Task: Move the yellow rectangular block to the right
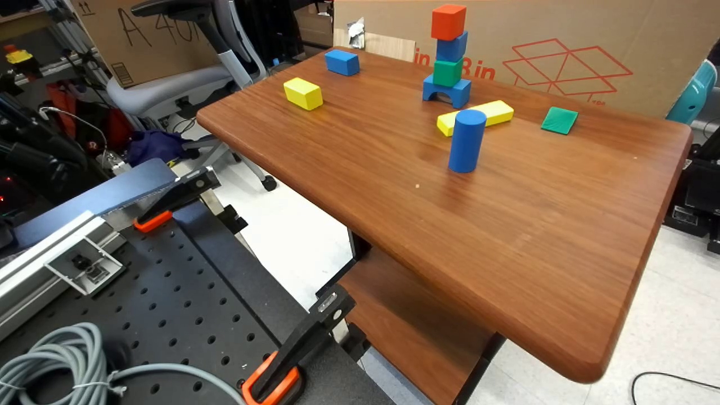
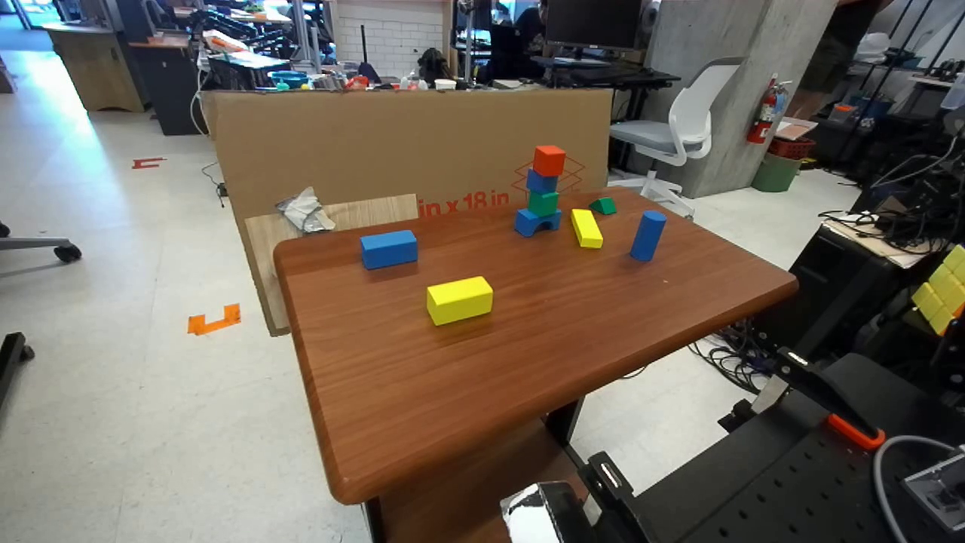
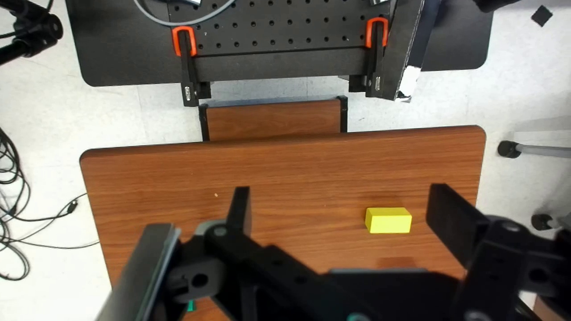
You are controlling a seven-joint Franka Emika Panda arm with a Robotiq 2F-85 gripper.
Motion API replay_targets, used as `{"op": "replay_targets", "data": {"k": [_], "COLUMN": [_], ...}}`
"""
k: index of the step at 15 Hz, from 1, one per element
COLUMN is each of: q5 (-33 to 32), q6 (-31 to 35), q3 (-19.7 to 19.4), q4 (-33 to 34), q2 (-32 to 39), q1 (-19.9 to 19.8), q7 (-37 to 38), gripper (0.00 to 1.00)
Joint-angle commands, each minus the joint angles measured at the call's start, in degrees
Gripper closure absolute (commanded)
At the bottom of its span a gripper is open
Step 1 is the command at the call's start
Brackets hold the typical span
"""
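The yellow rectangular block (image 1: 304,94) lies flat on the brown wooden table (image 1: 534,236). It also shows on the table in an exterior view (image 2: 460,302) and in the wrist view (image 3: 389,221). My gripper (image 3: 342,191) shows only in the wrist view and is out of sight in both exterior views. Its two black fingers are wide apart with nothing held between them. The block appears between the fingers in the picture, closer to the right-hand finger. It looks small and well below them, touching neither.
A blue block (image 1: 342,62) lies near the yellow block. A tower of stacked blocks (image 1: 448,73), a longer yellow piece (image 1: 498,113), an upright blue cylinder (image 1: 468,142) and a green piece (image 1: 559,120) stand farther along. A black perforated bench (image 3: 276,26) with clamps adjoins.
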Motion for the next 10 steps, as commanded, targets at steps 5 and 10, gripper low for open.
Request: {"op": "replay_targets", "data": {"k": [5,10], "q5": [3.6,2.5], "q6": [18.2,30.2], "q3": [3.2,6.2], "q4": [-11.5,-12.9], "q2": [1.4,10.7], "q1": [3.4,3.9], "q7": [3.3,7.9], "gripper": [0.00,0.00]}}
